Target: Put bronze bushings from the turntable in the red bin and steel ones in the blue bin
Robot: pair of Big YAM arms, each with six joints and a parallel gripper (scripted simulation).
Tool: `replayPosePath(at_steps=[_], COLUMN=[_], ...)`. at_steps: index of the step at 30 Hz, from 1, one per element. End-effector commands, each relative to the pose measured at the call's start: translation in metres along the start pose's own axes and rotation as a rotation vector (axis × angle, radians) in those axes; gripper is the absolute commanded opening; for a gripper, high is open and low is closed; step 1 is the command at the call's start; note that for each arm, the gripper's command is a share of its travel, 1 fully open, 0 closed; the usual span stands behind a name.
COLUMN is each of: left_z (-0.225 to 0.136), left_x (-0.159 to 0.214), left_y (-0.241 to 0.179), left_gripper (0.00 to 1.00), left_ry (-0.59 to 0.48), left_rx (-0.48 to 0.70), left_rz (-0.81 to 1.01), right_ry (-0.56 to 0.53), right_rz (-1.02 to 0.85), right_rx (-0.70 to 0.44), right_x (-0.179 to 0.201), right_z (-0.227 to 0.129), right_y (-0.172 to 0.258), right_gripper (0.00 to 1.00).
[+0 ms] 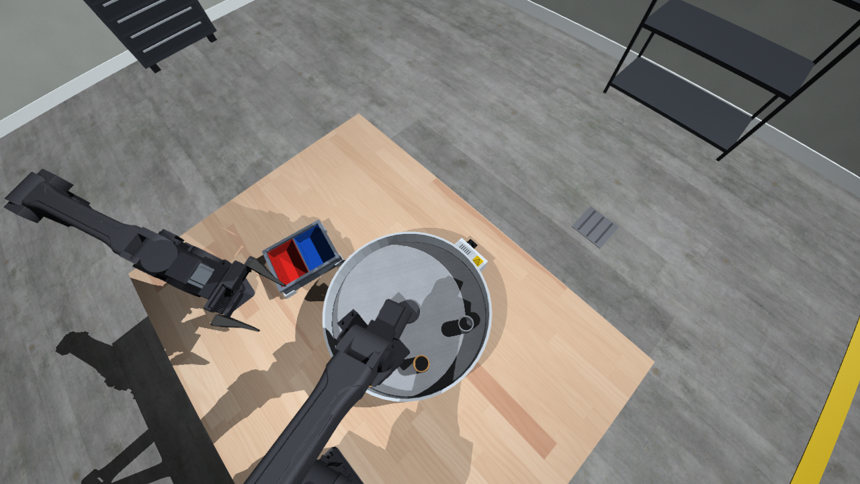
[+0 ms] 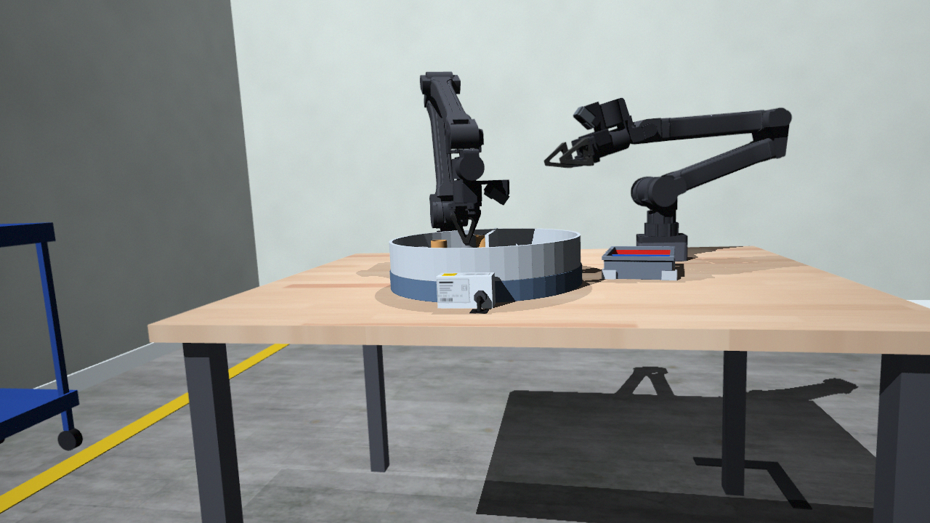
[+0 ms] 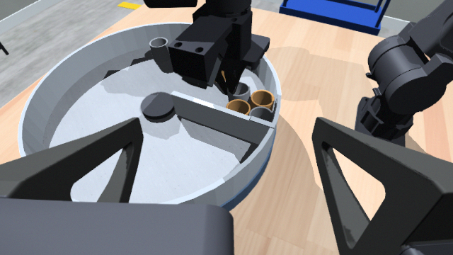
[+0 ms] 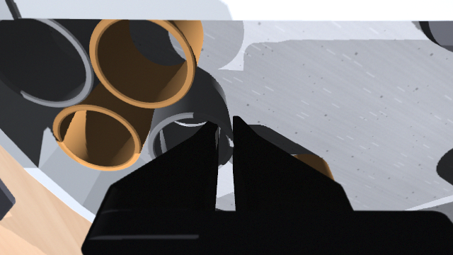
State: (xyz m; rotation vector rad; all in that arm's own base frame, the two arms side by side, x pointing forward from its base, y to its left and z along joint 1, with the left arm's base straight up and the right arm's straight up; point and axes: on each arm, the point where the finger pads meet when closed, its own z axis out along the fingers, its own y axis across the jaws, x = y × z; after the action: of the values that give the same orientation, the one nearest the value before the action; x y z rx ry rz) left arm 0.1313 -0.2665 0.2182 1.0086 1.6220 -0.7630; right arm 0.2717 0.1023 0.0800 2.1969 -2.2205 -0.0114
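My right gripper is low in the turntable, shut on the wall of a steel bushing, one fingertip inside it. Beside that stand a bronze bushing at the divider, another bronze bushing at the outer wall, and a steel bushing in the corner. A lone bronze bushing and a lone steel one stand farther round. My left gripper is open beside the red bin; the blue bin adjoins it.
The divider runs from the dark hub to the turntable's raised rim. A white control box is fixed to its outside. The right arm covers part of the turntable from above.
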Motion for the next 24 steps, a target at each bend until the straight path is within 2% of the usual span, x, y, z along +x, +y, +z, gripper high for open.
replayPosePath(at_steps=[1,9,12,15,16,18,21,24], left_z=[-0.002,-0.002,-0.002,-0.006,-0.011,-0.012,-0.011,-0.019], left_x=[-0.016,-0.016,-0.016,-0.031,-0.053,-0.050,-0.026,-0.012], left_y=[0.001,0.001,0.001,-0.005,-0.007,-0.015,-0.029,-0.022], left_gripper=[1.00,1.00,1.00,1.00,1.00,1.00,1.00,1.00], left_ry=[-0.033,-0.033,-0.033,-0.083,-0.128,-0.105,0.040,0.175], left_rx=[-0.003,-0.003,-0.003,0.017,0.029,0.055,0.088,0.047], left_rz=[-0.004,-0.004,-0.004,-0.042,-0.068,-0.092,-0.092,-0.071], right_ry=[-0.024,-0.025,-0.016,-0.019,-0.020,-0.021,-0.024,-0.027], right_rz=[-0.003,-0.001,0.012,0.036,0.052,0.078,0.093,0.087], right_rx=[0.060,0.063,0.039,0.039,0.039,0.039,0.038,0.036], right_x=[-0.005,-0.005,-0.007,-0.021,-0.031,-0.056,-0.122,-0.196], right_z=[-0.040,-0.118,-0.111,-0.115,-0.118,-0.124,-0.131,-0.130], right_y=[-0.017,-0.012,-0.015,-0.022,-0.029,-0.044,-0.072,-0.089], right_gripper=[0.00,0.00,0.00,0.00,0.00,0.00,0.00,0.00])
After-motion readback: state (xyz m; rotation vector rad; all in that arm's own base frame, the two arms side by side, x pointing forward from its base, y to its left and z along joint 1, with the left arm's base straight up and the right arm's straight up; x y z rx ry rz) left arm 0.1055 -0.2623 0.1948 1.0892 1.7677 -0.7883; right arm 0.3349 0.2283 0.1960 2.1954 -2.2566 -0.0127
